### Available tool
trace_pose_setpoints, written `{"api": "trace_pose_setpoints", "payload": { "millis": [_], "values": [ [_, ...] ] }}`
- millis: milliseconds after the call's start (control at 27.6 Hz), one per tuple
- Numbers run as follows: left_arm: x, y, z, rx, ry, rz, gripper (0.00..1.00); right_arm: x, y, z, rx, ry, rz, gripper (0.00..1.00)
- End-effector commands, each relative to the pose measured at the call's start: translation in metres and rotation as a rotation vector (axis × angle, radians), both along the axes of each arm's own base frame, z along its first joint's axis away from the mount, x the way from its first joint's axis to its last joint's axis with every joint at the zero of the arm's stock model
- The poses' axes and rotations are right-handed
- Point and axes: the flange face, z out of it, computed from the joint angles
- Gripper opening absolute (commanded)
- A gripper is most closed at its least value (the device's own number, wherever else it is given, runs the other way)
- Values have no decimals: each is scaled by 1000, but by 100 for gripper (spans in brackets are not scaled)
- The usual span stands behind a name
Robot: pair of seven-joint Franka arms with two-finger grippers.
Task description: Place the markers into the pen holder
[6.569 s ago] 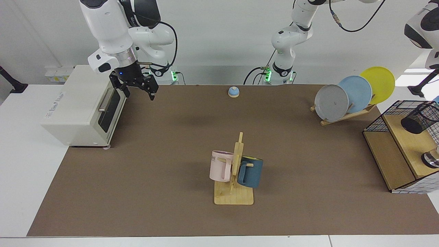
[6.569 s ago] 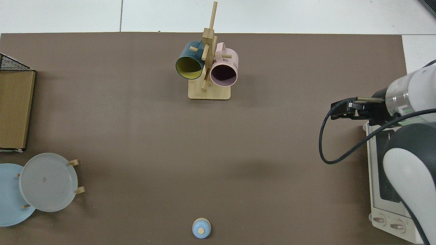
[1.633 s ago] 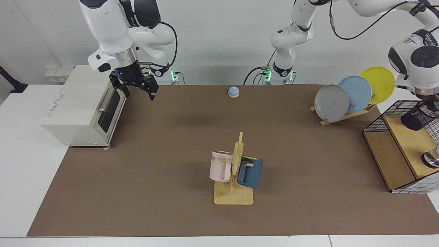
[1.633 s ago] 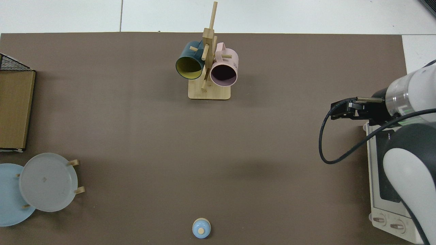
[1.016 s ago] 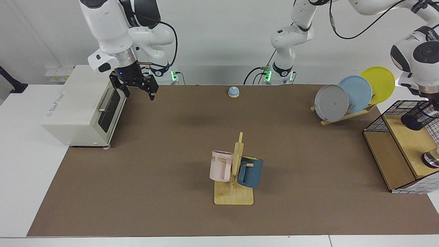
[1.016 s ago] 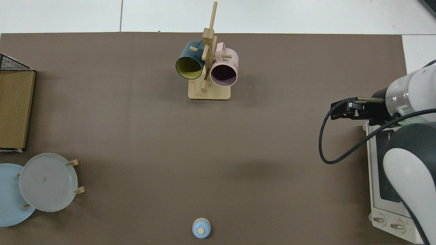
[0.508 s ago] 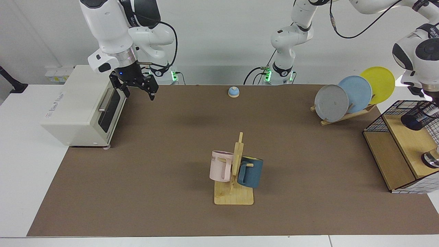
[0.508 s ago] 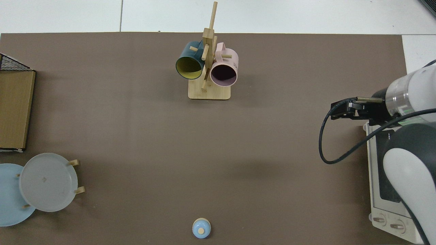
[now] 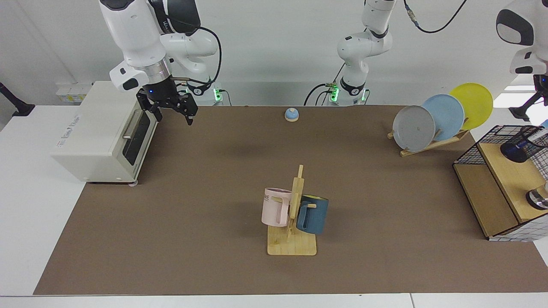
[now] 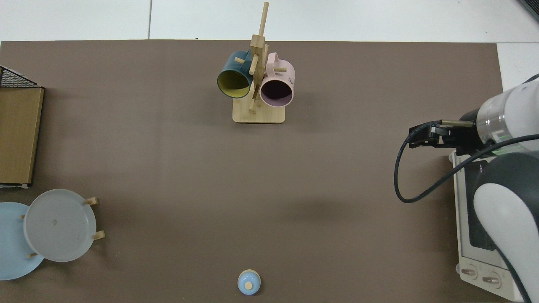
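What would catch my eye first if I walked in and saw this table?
Probably the wooden mug stand near the front middle of the brown mat, with a pink mug and a dark blue mug hanging on it. Next, three plates, grey, blue and yellow, lean in a rack at the far right. The right gripper hangs open beside a white oven; the other arm's hand is out of sight.

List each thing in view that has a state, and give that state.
Right gripper: jaws open, empty, waiting by oven.
Left gripper: high above pen holder.
Marker: apparently inside pen holder.
Oven: door shut.
Mugs: hanging on mug rack.
Plates: upright in plate rack.
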Motion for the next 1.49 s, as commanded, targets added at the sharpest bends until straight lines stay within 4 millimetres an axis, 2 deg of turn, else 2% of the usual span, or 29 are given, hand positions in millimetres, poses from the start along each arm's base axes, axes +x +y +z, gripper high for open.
{"api": "trace_pose_setpoints", "payload": {
  "millis": [0, 218, 290, 399, 544, 980, 1161, 1452],
  "values": [
    [-13, -19, 6, -120, -27, 98, 90, 0, 0, 4, 13, -2, -16, 100],
    [-23, -51, 2, -259, -34, 262, 94, 0, -1, 3, 13, -1, -18, 100],
    [-27, -62, 2, -320, -42, 318, 100, 0, 0, 4, 13, -2, -16, 100],
    [-27, -83, 0, -393, -68, 409, 100, 0, 0, 4, 13, -4, -16, 100],
    [-30, -117, -4, -406, -60, 530, 100, 0, -1, 3, 13, -1, -18, 100],
    [-35, -200, -9, -540, -153, 975, 100, 0, 0, 4, 13, -4, -16, 100],
    [-37, -218, -10, -575, -170, 1117, 100, 0, 0, 3, 13, -1, -16, 100],
    [-28, -221, -10, -602, -177, 1121, 100, 0, 0, 4, 13, -2, -16, 100]
  ]
}}
